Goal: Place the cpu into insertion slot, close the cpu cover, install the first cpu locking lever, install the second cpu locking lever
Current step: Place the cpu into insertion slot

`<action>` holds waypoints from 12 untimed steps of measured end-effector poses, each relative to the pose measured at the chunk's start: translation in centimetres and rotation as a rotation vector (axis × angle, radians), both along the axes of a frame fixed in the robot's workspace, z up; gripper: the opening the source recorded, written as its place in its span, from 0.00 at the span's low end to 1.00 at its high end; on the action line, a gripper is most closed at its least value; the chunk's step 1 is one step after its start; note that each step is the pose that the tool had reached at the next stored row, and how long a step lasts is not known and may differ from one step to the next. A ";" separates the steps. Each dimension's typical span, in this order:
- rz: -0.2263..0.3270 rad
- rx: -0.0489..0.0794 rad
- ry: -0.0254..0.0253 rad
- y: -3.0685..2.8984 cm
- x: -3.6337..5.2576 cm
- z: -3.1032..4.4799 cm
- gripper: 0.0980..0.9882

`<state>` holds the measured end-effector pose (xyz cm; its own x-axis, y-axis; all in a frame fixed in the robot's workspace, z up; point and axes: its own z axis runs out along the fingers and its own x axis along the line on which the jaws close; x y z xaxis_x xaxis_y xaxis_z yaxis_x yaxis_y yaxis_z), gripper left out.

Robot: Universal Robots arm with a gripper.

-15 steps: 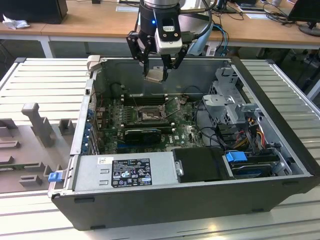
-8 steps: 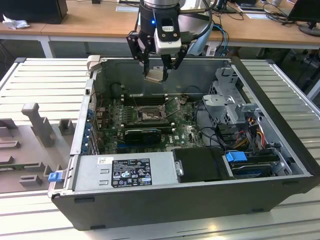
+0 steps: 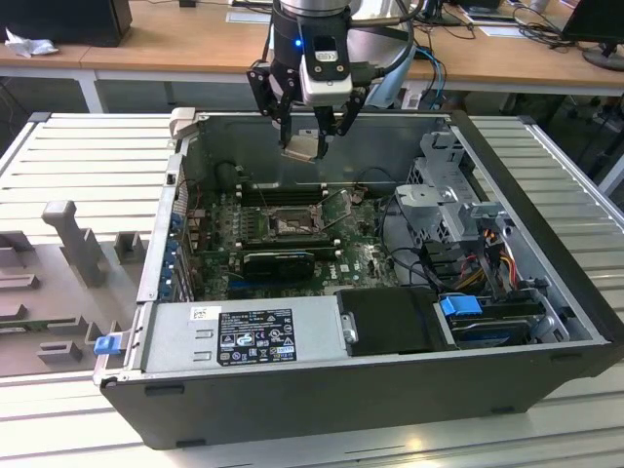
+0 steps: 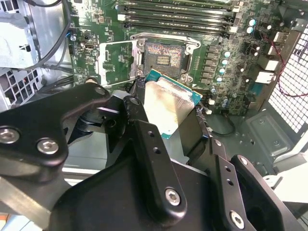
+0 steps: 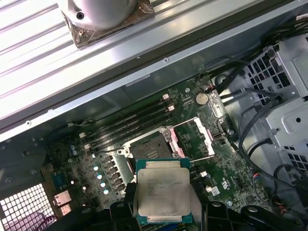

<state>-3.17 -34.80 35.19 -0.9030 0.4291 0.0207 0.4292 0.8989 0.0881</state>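
Gripper point(image 3: 310, 139) clenched on cpu point(image 5: 162, 197), gripped by its edges, hanging over open case point(image 3: 390, 400), well above slot point(image 5: 151, 151). Cover point(image 5: 195, 139) swung open beside slot, pin field bare

Risks:
- cpu edges look skewed against slot frame; seating at an angle would likely bend pins
- thin edge grip; a slip drops cpu onto board
- off-centre descent; corner may catch cover or lever

Unclear:
- finger contact, behind cpu
- cpu underside
- orientation notches
- levers too thin to trace
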 end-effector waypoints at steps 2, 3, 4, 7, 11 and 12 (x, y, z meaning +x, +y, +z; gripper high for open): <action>-0.004 0.000 0.0001 0.00 0.00 0.00 0.48; -0.005 0.000 0.0000 0.00 0.00 0.00 0.48; -0.007 0.000 0.0000 0.00 0.00 -0.01 0.48; -0.014 0.000 0.0000 0.00 0.00 -0.01 0.48; -0.025 0.000 0.0000 0.00 0.00 -0.01 0.48; -0.027 0.000 0.0000 0.00 0.00 -0.02 0.48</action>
